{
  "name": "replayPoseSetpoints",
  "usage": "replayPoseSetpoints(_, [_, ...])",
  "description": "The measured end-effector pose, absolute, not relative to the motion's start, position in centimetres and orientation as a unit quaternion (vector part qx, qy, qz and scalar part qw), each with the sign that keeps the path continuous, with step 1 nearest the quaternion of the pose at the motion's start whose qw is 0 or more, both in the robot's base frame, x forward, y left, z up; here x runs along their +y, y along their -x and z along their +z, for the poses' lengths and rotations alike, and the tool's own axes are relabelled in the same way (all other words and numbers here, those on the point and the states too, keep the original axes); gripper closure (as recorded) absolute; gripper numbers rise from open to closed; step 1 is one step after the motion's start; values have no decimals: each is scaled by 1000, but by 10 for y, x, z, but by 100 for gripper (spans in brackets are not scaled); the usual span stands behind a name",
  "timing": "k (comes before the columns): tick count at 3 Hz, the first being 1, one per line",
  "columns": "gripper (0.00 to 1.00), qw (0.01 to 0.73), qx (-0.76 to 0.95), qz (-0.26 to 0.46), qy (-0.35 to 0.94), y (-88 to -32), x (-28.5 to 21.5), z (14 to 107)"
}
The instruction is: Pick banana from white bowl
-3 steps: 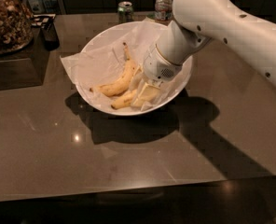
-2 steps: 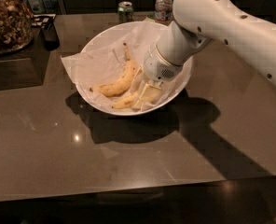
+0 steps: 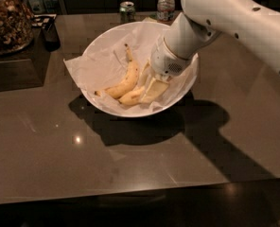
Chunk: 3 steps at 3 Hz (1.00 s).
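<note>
The white bowl [image 3: 102, 41], lined with crinkled white paper, stands on the dark table and holds two bananas. The banana [image 3: 126, 81], long, gently curved and with a dark stem pointing away from me, lies in the middle of the bowl. A shorter banana [image 3: 130, 97] lies just in front of it, with its right end at my gripper. My gripper [image 3: 147, 86] reaches down into the right half of the bowl, right beside the long banana and over the end of the shorter one.
A green can [image 3: 127, 11] and a water bottle [image 3: 166, 4] stand behind the bowl at the table's far edge. A glass jar of nuts [image 3: 7, 20] and a dark cup [image 3: 50, 34] stand at the far left. My white arm [image 3: 234, 18] crosses in from the upper right.
</note>
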<state>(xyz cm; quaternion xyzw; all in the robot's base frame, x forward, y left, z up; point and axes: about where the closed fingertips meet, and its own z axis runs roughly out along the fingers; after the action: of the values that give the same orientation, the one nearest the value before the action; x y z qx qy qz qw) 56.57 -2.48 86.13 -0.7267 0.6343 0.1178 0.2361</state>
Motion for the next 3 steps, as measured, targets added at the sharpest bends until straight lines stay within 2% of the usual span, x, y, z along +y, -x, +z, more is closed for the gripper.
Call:
replayPoseSetpoints(1, [100, 254, 635, 84, 725, -582, -34, 881])
replayPoseSetpoints(3, [100, 296, 625, 89, 716, -594, -41, 908])
